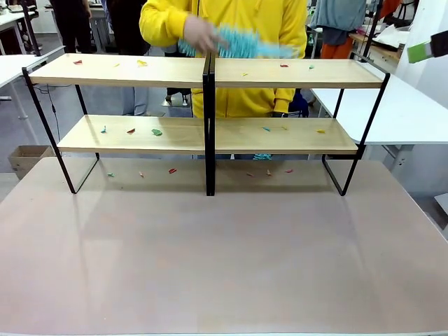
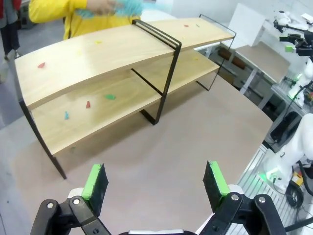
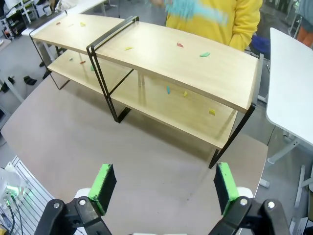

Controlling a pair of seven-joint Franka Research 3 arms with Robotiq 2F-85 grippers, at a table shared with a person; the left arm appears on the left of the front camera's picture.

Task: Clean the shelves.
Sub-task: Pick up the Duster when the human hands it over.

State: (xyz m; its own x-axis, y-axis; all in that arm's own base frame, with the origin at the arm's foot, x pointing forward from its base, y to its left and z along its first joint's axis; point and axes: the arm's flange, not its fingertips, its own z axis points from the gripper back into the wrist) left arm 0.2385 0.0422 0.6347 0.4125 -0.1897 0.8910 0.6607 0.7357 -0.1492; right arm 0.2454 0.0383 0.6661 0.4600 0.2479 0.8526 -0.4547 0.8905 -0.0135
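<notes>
The shelves [image 1: 140, 70] stand across the far half of the brown table, two light-wood tiers on a black frame with a black centre post [image 1: 208, 126]. Small coloured scraps lie on both tiers, such as a red one [image 1: 77, 62] and a green one [image 1: 157, 131], and on the table beneath [image 1: 172, 170]. Behind the shelves, a person in yellow sweeps a blurred blue duster [image 1: 245, 43] over the top tier. My left gripper [image 2: 155, 185] hangs open above the table, facing the shelves [image 2: 98, 54]. My right gripper [image 3: 165, 187] is open too, well short of the shelves [image 3: 161, 54]; one pad [image 1: 420, 52] shows high on the right.
White tables stand to the right [image 1: 392, 105] and far left [image 1: 10, 66]. A cardboard box [image 1: 24, 157] sits on the floor at the left. The brown table [image 1: 224, 252] in front of the shelves is bare.
</notes>
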